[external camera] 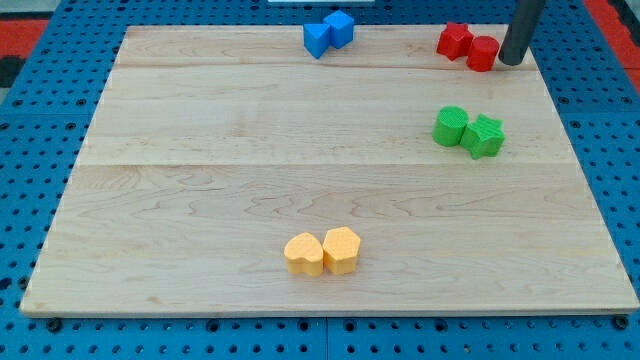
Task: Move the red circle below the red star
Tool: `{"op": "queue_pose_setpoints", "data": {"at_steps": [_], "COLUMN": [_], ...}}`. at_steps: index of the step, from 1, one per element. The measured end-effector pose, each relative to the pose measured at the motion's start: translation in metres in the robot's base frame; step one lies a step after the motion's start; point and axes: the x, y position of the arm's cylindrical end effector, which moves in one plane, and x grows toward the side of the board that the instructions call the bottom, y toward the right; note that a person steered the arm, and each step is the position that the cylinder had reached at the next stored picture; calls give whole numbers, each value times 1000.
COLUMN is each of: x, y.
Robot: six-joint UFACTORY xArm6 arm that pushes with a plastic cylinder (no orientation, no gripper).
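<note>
The red star (454,39) lies near the top right of the wooden board (250,150). The red circle (483,53) touches it on its lower right side. My tip (512,62) stands just to the right of the red circle, close to it or touching it. The dark rod rises from there out of the view's top.
A blue pair of blocks (328,33) sits at the top middle. A green circle (450,126) and a green star (485,136) lie together at the right. Two yellow blocks (322,251) lie near the bottom middle. The board's right edge is close to my tip.
</note>
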Motion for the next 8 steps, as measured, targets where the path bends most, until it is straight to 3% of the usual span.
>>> {"op": "queue_pose_setpoints", "data": {"at_steps": [1, 2, 3, 5, 8], "x": [-1, -32, -47, -46, -15], "y": [29, 67, 68, 13, -25]}}
